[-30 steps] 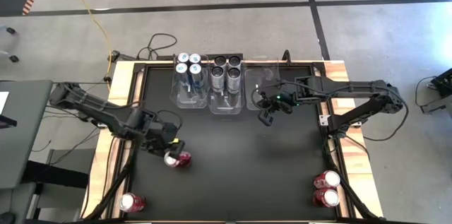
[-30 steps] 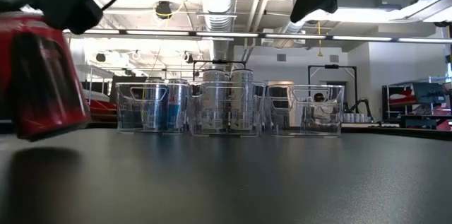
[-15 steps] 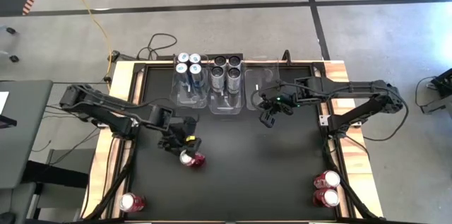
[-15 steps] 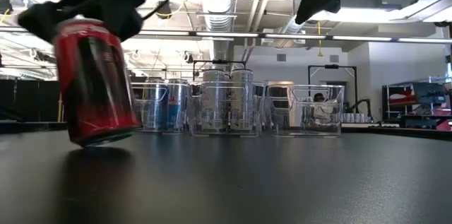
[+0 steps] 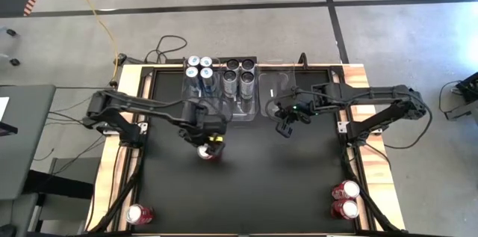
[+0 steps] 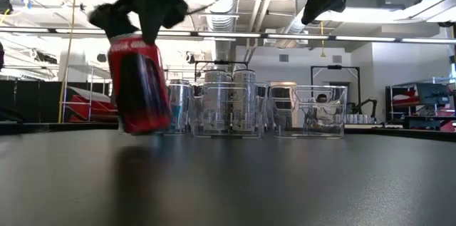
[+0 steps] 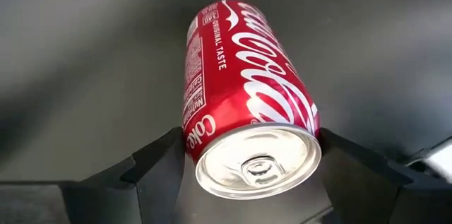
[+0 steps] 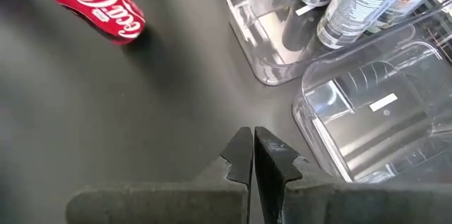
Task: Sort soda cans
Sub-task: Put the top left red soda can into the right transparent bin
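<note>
Looking straight down, the high view is showing the left end effector gripping a red can just in front of the three clear bins standing in a row at the worktop's far edge. Four blue-silver cans are sitting in the left bin and four dark cans in the middle bin. The right end effector, its fingers pressed together and holding nothing, is hanging just in front of the third bin. Well away from the bins, two red cans are standing at the near right corner and one red can at the near left corner.

Looking level, the low view is showing the gripped red can tilted and lifted clear of the worktop, in front of the bins.

Looking past the left fingers, the left wrist view is showing them clamping the red can near its silver top.

Looking past the right fingers, the right wrist view is showing them closed over bare worktop beside an unfilled bin, the red can farther off.
</note>
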